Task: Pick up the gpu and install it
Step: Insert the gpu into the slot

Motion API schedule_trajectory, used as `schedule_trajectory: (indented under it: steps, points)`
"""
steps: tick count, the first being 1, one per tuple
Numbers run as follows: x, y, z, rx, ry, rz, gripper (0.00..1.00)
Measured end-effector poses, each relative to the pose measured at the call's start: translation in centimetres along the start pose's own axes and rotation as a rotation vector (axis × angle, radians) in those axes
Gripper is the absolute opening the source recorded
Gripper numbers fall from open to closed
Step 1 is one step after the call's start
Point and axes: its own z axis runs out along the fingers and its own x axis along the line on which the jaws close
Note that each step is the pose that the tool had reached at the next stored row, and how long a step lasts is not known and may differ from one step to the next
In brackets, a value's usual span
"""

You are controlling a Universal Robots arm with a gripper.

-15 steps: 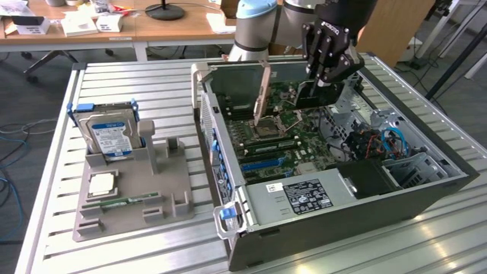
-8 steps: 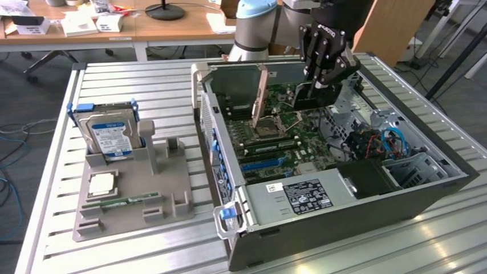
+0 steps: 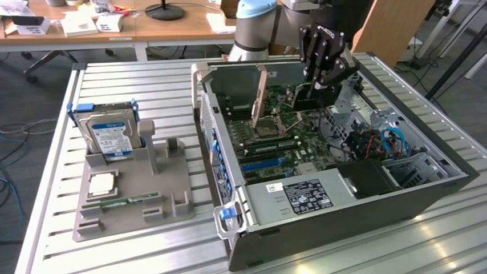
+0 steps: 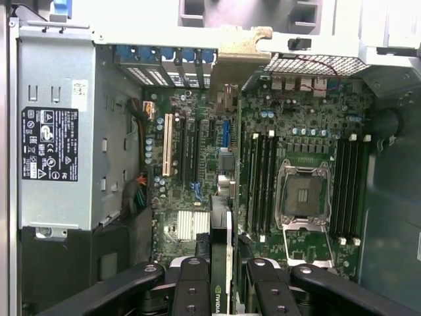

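Wrist view: hand (image 4: 227,266) grips the gpu (image 4: 221,224) edge-on above the motherboard (image 4: 205,172).

Bright, even light fills the exterior view; the ribbed silver metal table (image 3: 426,245) gleams with glare at the exterior view's lower right. In the wrist view the pale metal case rim (image 4: 131,20) washes out white; the green motherboard (image 4: 263,118) lies dimmer.

A silver hard drive (image 3: 110,134) stands upright in a grey holder tray (image 3: 145,182) on the slatted table (image 3: 129,74), at the exterior view's left, with a green memory stick (image 3: 125,201) lying nearer; to its right, an open computer case (image 3: 380,211) with its power supply (image 3: 300,197) at the near end
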Motion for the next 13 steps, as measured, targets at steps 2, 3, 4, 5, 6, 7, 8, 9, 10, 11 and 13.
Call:
schedule_trajectory:
  steps: [2, 3, 4, 5, 6, 7, 8, 9, 10, 11, 13]
  points:
    - [0.0, 0.0, 0.06, -0.0003, 0.0002, 0.01, 0.26]
    - [0.0, 0.01, 0.08, -0.0003, 0.0003, 0.015, 0.26]
    - [0.0, 0.0, 0.11, -0.0003, 0.0003, 0.017, 0.26]
    - [0.0, 0.01, 0.16, -0.0003, 0.0001, 0.018, 0.26]
    - [-0.1, 0.01, 0.23, -0.0003, 0.0001, 0.019, 0.26]
    - [-0.1, 0.01, 0.34, -0.0004, 0.0003, 0.019, 0.26]
    - [-0.1, 0.02, 0.47, -0.0004, 0.0003, 0.02, 0.26]
    - [-0.1, 0.02, 0.61, -0.0004, 0.0003, 0.02, 0.26]
    - [-0.1, 0.03, 0.77, -0.0004, 0.0004, 0.021, 0.26]
    - [-0.2, 0.05, 0.92, -0.0004, 0.0004, 0.021, 0.26]
    - [-0.2, 0.08, 1.23, -0.0004, 0.0002, 0.022, 0.26]
